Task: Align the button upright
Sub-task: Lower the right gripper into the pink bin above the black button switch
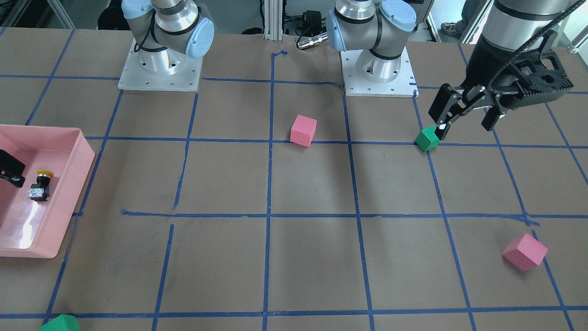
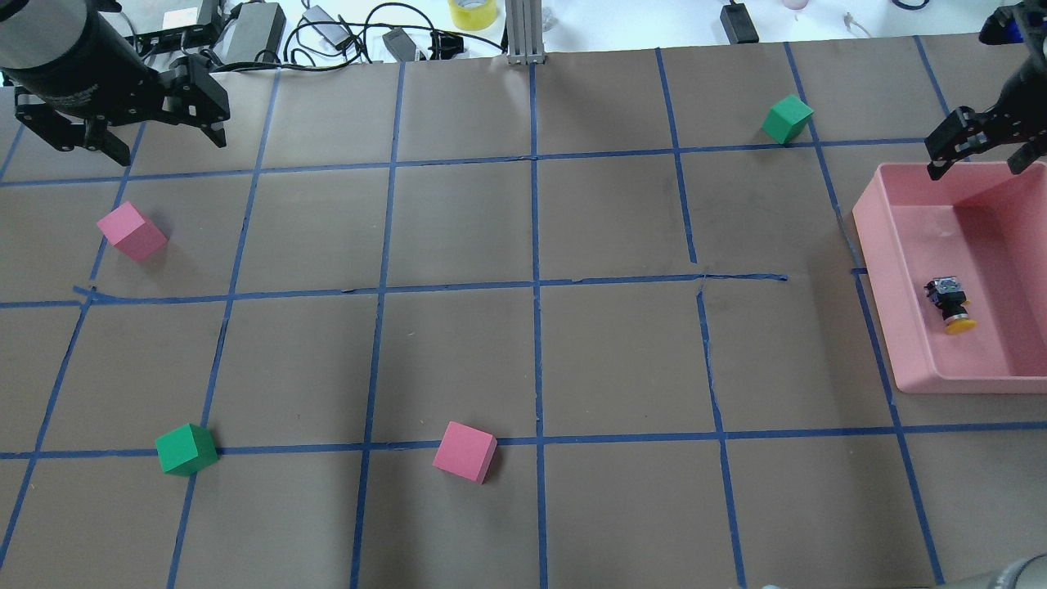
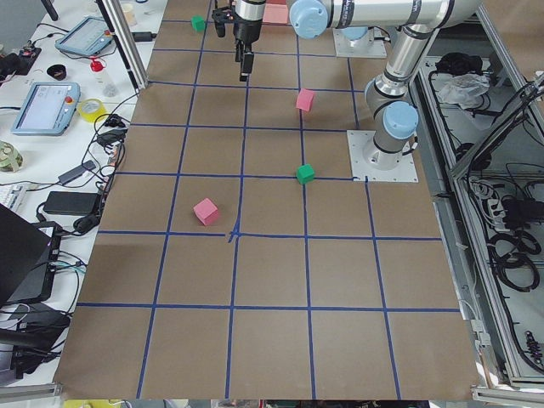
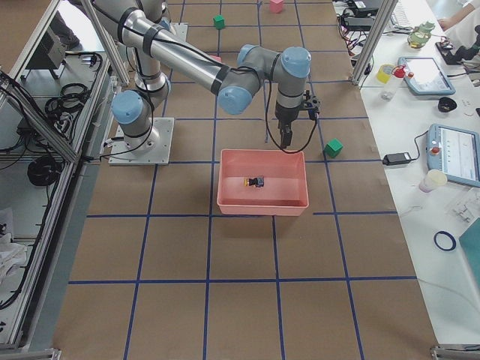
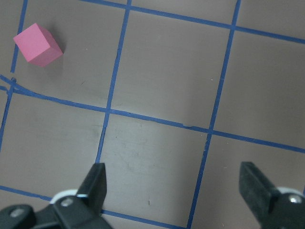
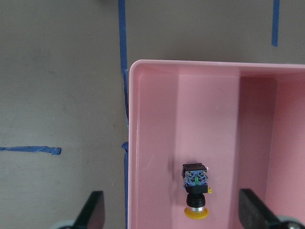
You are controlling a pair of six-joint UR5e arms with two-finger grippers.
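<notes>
Lying sideways in the tray (image 6: 131,143), the button (image 6: 196,193) sat near the right claw (image 2: 978,159), released like the left claw (image 5: 174,181).

Yellow-capped button (image 6: 196,193), pink tray (image 6: 157,143)

The button (image 1: 40,186) lies on its side inside the tray (image 1: 69,142), cap toward the tray's robot-side wall. Part of the right tool (image 1: 11,169) hangs over the tray, just beside the button. Well away from the tray, the left tool (image 1: 465,128) hangs spread wide.
</notes>
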